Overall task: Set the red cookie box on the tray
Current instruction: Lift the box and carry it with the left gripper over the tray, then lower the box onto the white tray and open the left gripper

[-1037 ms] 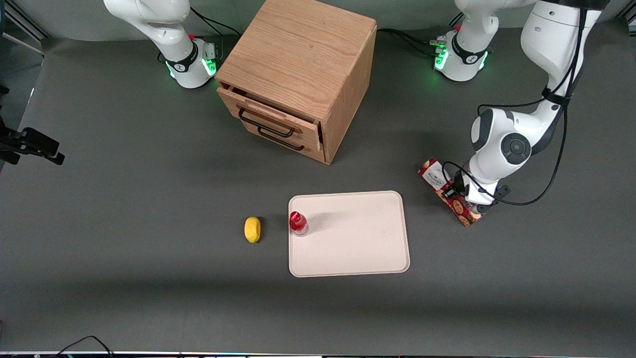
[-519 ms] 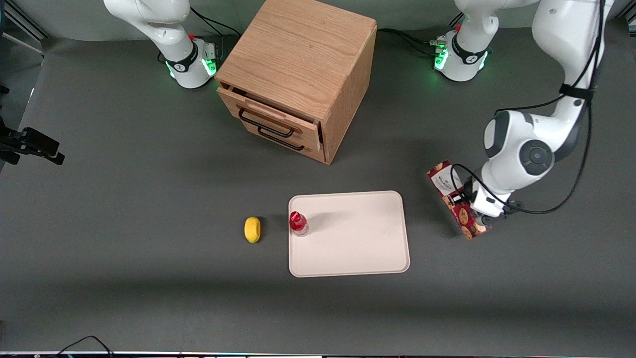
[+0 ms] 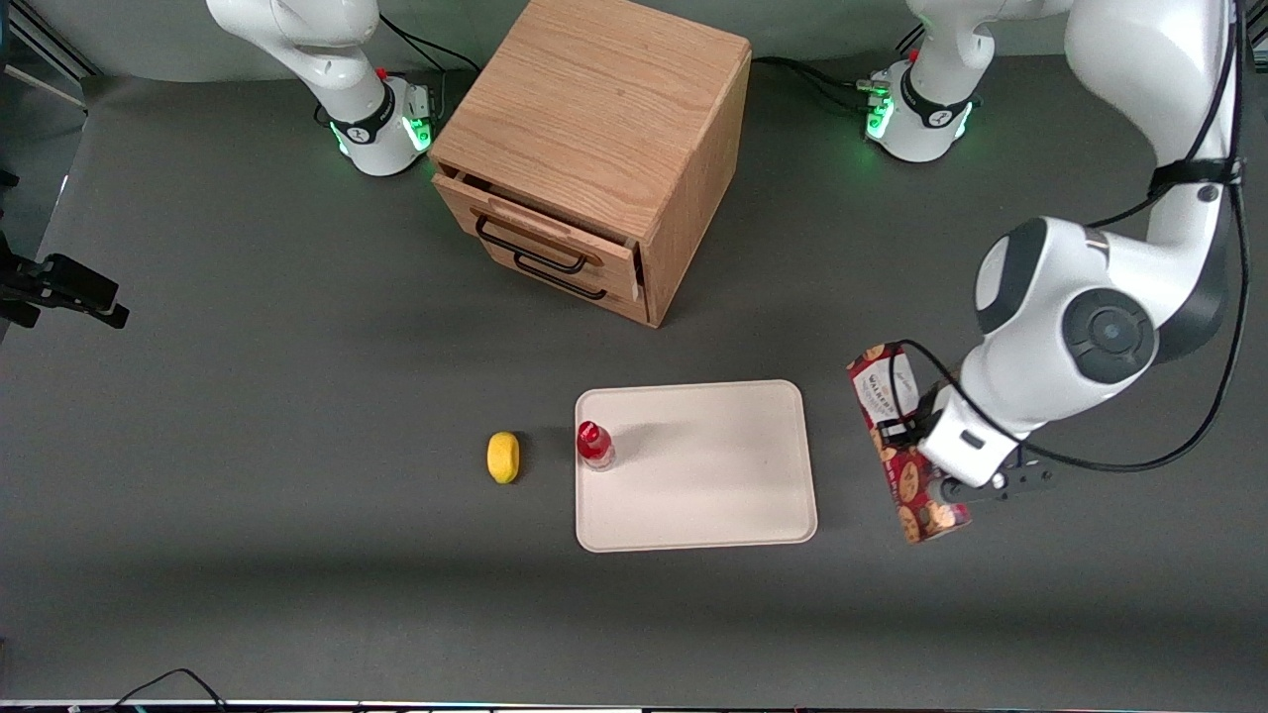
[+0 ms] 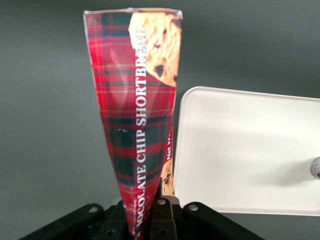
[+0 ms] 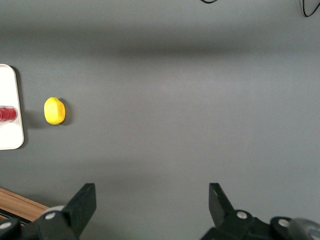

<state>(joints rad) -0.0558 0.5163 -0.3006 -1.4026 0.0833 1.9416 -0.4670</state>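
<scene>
Red cookie box (image 3: 903,456), printed with red tartan and chocolate-chip cookies, hangs in the air above the dark grey bench (image 3: 248,396), clamped near its middle by the end effector (image 3: 931,458) of the working arm. The end effector's fingers are closed on the box's broad faces. The box is tilted, its white-labelled end lower and farther from the front camera, its cookie-printed end higher and nearer. It sits beside the tray (image 3: 713,495), toward the working arm's end of the bench, not over it.

The tray is a flat cream-white rectangle lying on the bench. A small red-capped bottle (image 3: 594,445) stands upright on it at the edge away from the box. A yellow lemon-like object (image 3: 503,457) rests on the bench just beside that edge. A wooden drawer cabinet (image 3: 594,149) stands farther from the front camera than the tray, its upper drawer slightly open.
</scene>
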